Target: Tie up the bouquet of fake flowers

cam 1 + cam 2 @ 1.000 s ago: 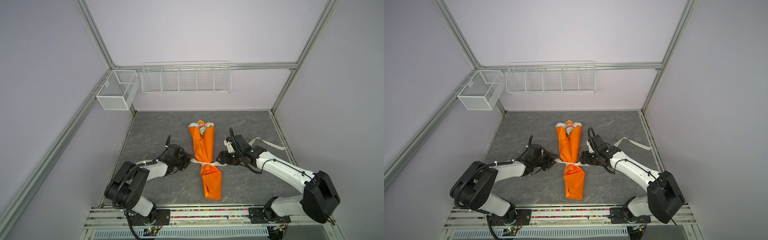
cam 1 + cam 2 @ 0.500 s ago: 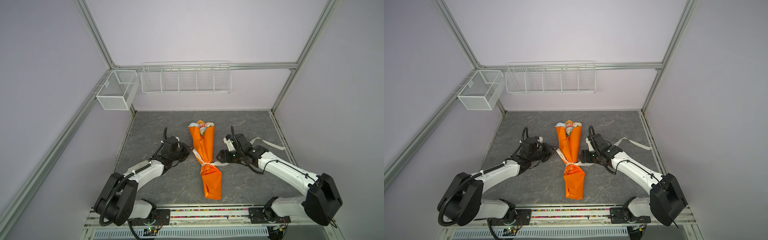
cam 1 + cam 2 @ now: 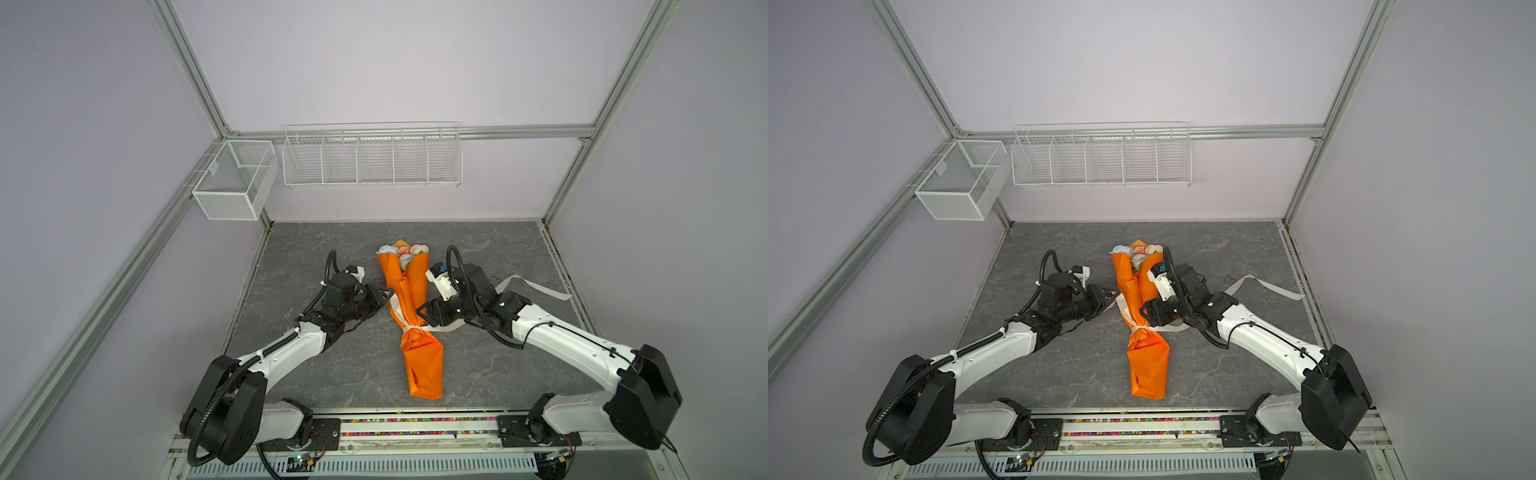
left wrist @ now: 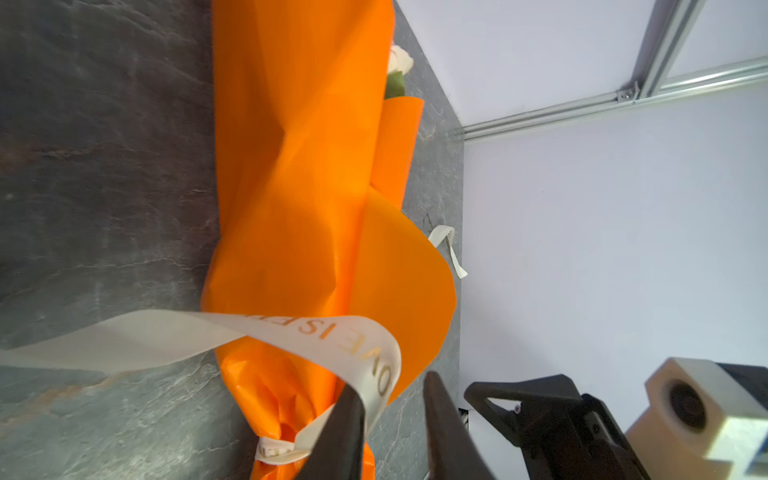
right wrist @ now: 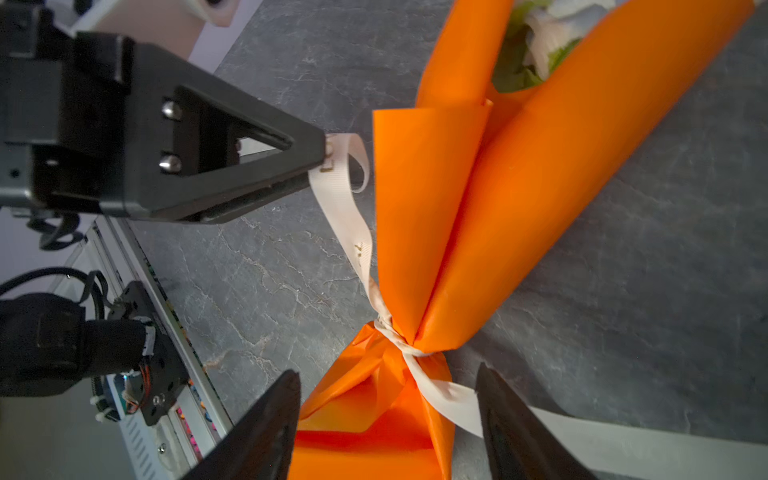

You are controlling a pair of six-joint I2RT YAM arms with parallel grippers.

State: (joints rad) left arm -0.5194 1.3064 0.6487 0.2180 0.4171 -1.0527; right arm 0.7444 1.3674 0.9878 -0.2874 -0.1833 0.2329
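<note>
Bouquet of fake flowers (image 3: 405,254) lies flat in the middle of the grey surface (image 3: 332,374), between the two arms, with the blooms toward the back wall. Only the pale heads and a little green show at the open end. The stems are hidden inside the orange paper (image 3: 420,361), which wraps the bundle in a long cone.

Cream ribbon (image 5: 345,216) with gold print is cinched around the narrow waist of the paper. The knot (image 5: 395,336) sits tight there in the right wrist view. One tail runs from the knot up to the left hand. The other passes beneath the right arm and trails across the surface toward the right wall.

Left hand (image 3: 384,297) sits low, just beside the bouquet on its left, level with the upper wrap. Its jaws are narrow, and a small gap shows in the left wrist view. The ribbon loops over the tip of one finger (image 4: 345,432). It looks draped there rather than pinched, though blur at the tip leaves this uncertain.

Right hand (image 5: 388,372) has its jaws wide and grips nothing. In both top views its fingertips reach over the bouquet's right side, near the waist. In the right wrist view the knot and the lower paper show between its fingers, and the trailing tail passes close by one of them.
</note>
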